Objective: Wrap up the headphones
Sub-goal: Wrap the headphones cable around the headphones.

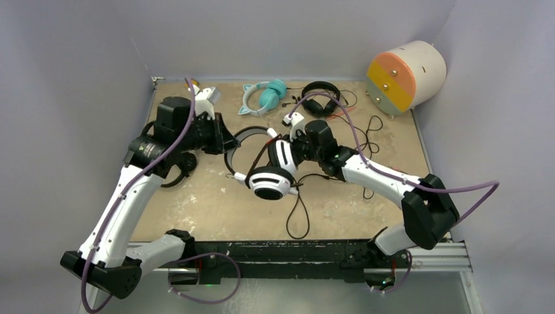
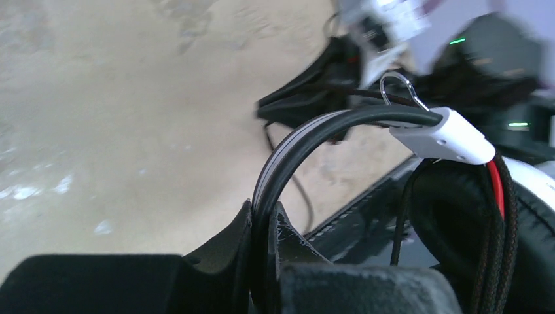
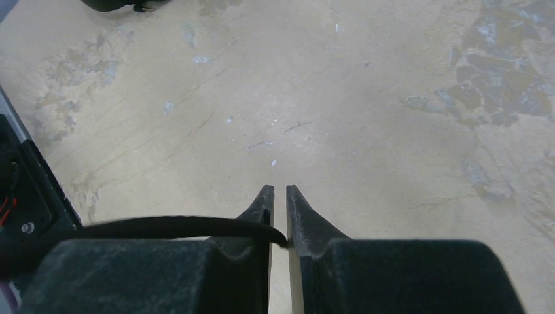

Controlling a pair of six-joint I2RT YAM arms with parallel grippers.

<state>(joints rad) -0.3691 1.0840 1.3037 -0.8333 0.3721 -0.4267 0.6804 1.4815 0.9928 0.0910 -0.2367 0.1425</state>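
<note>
The left gripper (image 2: 265,212) is clamped on the headband (image 2: 298,140) of the white-and-black headphones (image 1: 269,181), which sit mid-table (image 1: 209,209) between the arms. The right gripper (image 3: 279,194) pinches a thin black cable (image 3: 163,227), jaws almost together

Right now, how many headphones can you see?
4: teal cat-ear headphones at the back, black over-ear headphones beside them, white-and-black headphones in the middle, dark headphones partly hidden under the left arm.
</note>
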